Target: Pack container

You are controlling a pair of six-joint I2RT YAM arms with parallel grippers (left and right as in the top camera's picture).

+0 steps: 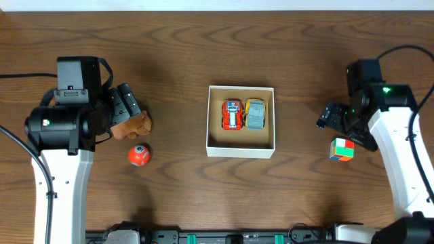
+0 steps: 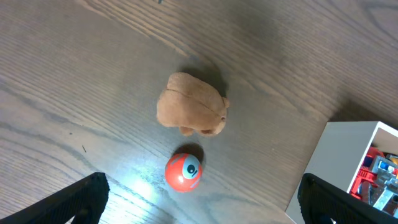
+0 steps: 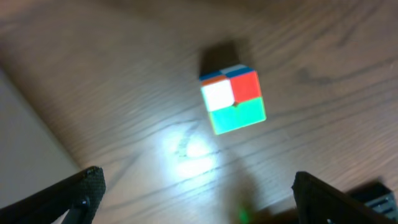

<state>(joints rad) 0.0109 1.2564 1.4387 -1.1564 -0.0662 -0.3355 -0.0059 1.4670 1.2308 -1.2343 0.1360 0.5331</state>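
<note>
From above, the left pincer hangs at the box's 9 o'clock, well apart from it, its tip just over a brown plush. An orange ball lies near the plush's 6 o'clock, not touching it. The box sits flat in the middle of the table, white walls and brown floor. Two toy cars are parked side by side in its far half, touching: a red car on the 9 o'clock side and a grey car on the 3 o'clock side. The right pincer hovers at the box's 3 o'clock, also well apart, with a cube on the table near its 5 o'clock.

From the left wrist, the left pincer has its two dark fingers spread to the bottom corners, wide apart and holding nothing. The plush lies at centre with the ball just at its 6 o'clock. A white corner of the box shows at 4 o'clock.

From the right wrist, the right pincer likewise stands spread wide and empty. The cube sits on bare wood at 12 o'clock of the gap, showing white, red and green faces.
</note>
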